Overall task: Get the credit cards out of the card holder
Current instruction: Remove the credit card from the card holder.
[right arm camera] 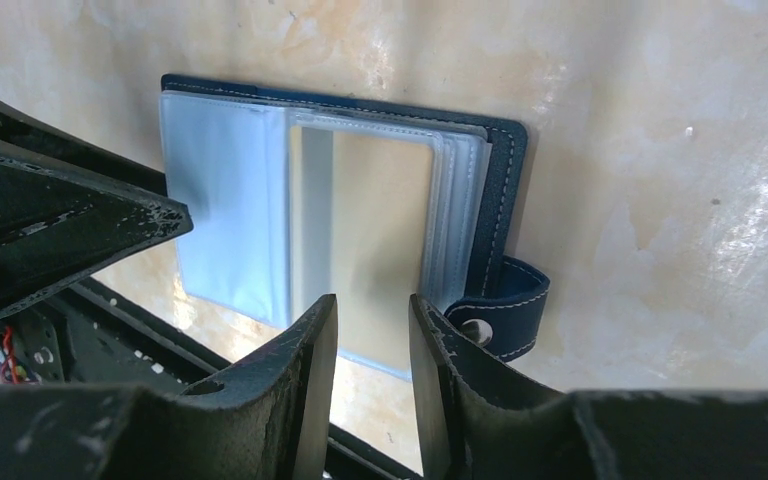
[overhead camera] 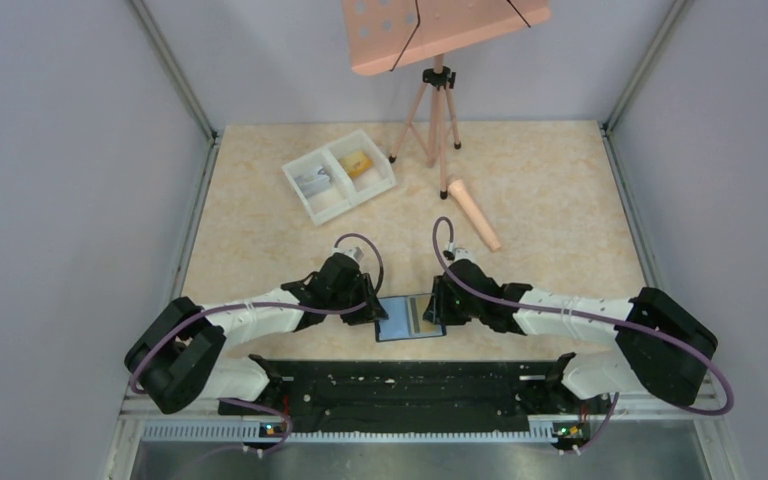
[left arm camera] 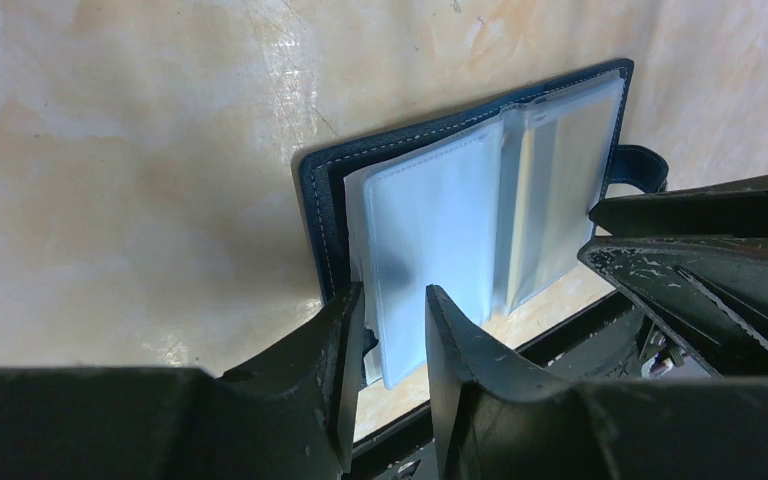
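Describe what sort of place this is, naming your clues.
Probably a robotics lab test cell: a left arm and right arm bolted at a table edge, plain grey walls around, a tripod holding a board.

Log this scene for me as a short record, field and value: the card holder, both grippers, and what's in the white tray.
card holder: open flat on the table, between the two grippers, clear sleeves showing
left gripper: fingers apart, straddling a sleeve edge
right gripper: fingers apart, over the other side's sleeve
white tray: farther back, to the left; grey-silver card in one compartment, yellow-orange card in the other
cards left in holder: cannot tell
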### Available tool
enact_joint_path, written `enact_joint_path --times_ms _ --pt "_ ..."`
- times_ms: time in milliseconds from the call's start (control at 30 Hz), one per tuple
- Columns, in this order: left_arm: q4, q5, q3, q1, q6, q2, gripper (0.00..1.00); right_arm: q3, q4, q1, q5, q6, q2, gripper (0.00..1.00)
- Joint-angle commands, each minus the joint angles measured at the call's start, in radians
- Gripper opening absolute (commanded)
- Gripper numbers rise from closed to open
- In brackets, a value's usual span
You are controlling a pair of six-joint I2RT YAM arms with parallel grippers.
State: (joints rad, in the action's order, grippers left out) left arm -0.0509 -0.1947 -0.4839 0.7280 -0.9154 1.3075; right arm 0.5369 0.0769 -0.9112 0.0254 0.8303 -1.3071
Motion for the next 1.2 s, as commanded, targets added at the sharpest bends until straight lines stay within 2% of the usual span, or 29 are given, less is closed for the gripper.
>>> enact_joint_path --times_ms 0,767,1167 --pt "0.02 -0.009 0.012 -0.002 -0.002 -0.006 0.34 0.037 0.055 0.008 0.046 -0.033 0.018 0.33" --pt "0.031 -0.019 0.015 -0.002 -0.005 0.0 0.34 0.027 -0.011 0.008 -0.022 -0.01 -0.051 0.33" --pt "0.042 -0.034 0.015 -0.002 -0.011 0.014 0.34 -0.049 -0.245 0.012 -0.139 0.081 0.004 0.33"
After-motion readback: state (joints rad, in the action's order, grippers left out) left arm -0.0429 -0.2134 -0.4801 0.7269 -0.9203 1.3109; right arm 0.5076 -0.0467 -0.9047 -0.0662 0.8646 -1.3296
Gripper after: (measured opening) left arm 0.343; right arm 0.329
